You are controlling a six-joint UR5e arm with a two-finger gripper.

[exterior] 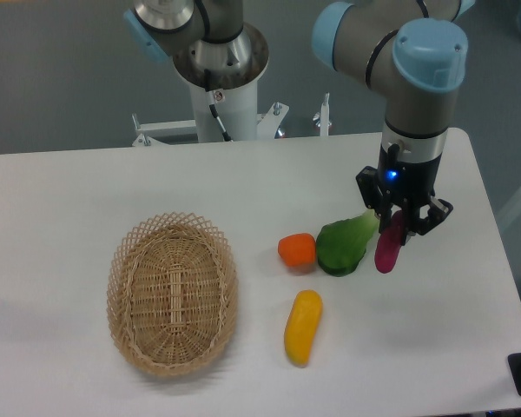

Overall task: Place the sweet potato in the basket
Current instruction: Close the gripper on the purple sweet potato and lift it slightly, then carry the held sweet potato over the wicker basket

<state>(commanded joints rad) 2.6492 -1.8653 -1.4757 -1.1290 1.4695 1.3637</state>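
Note:
The sweet potato (388,248) is a small magenta-purple tuber hanging nearly upright at the right of the table. My gripper (399,222) is shut on its upper end, and its lower tip is well above the table. The basket (173,292) is an oval tan wicker basket with a lattice rim, lying far to the left of the gripper. The basket holds nothing.
A green vegetable (344,244) lies just left of the sweet potato, close to the gripper. An orange rounded vegetable (297,250) sits left of it. A yellow elongated vegetable (303,327) lies below them, between gripper and basket. The table's right edge is near.

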